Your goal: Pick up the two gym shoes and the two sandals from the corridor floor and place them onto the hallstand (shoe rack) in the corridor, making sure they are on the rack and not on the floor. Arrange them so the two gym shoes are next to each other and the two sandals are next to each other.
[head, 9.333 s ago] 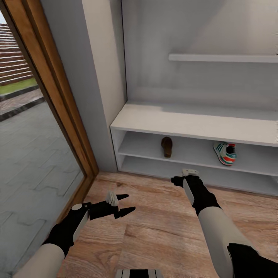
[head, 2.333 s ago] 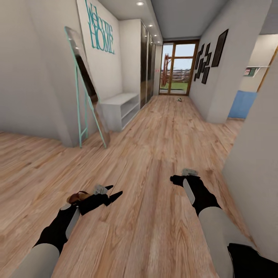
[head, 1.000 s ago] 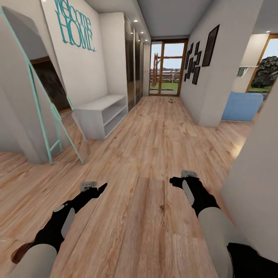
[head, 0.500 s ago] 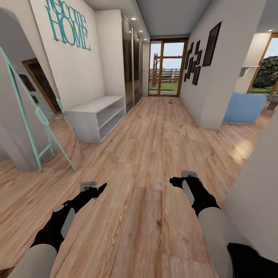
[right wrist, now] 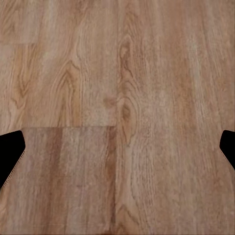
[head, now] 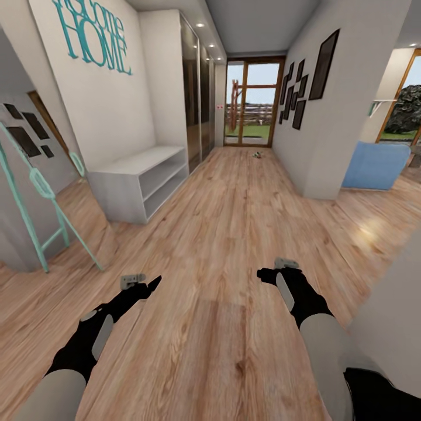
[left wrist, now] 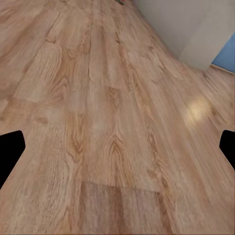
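Far down the corridor floor [head: 228, 234], near the glass door, lies a small pale greenish thing [head: 256, 155] that looks like a gym shoe; it is too small to be sure. The sandals and the hallstand are out of view. My left gripper [head: 152, 285] hangs low over bare planks, open and holding nothing; the left wrist view has its dark fingertips [left wrist: 11, 147] far apart at the picture's edges. My right gripper [head: 264, 273] is held the same way, open and holding nothing, its fingertips [right wrist: 12, 147] wide apart over wood grain.
A long low white two-tier bench [head: 134, 175] stands against the left wall, with a teal-framed leaning mirror [head: 35, 193] nearer me. Dark wardrobe doors [head: 196, 99] follow further on. A wall corner [head: 316, 146] juts in at the right, and a pale wall [head: 397, 304] is close at my right.
The view has shifted along the corridor: mirror and bench slid leftward and closer. The brown sandal at the lower left edge a second ago has left the picture. Both arms keep their pose.
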Robot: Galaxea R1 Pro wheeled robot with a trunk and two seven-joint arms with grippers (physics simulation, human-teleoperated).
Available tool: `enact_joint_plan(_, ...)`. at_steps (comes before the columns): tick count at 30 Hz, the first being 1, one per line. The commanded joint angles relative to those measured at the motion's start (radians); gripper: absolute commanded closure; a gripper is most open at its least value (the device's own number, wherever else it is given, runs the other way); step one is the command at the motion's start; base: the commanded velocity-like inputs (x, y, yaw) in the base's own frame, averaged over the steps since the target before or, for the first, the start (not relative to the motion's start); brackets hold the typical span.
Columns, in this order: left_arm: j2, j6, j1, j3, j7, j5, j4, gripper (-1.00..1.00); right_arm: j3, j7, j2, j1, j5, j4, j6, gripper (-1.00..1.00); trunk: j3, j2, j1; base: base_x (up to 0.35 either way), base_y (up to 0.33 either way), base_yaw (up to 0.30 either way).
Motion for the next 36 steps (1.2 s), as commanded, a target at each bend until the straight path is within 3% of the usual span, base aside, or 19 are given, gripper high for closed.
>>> enact_joint_plan(1, 0.0, 0.007, -0.001, 0.002, -0.005, 0.013, 0.0, -1.0, -0.003, -0.004, 0.001, -0.001, -0.005, -0.001, 0.004, -1.0, -0.001, 0.0, 0.0, 0.349, -0.006, -0.063)
enact_joint_plan(7, 0.0, 0.008, 0.0, 0.002, -0.005, 0.027, 0.0, -1.0, -0.003, -0.004, 0.001, 0.0, -0.005, -0.001, 0.004, -1.0, 0.004, 0.0, 0.0, 0.349, -0.002, -0.159)
enact_joint_plan(36, 0.0, 0.009, -0.001, 0.002, -0.005, 0.028, 0.0, -1.0, -0.003, -0.005, 0.001, 0.0, -0.005, -0.002, 0.004, -1.0, 0.007, 0.0, 0.0, 0.349, 0.0, -0.078)
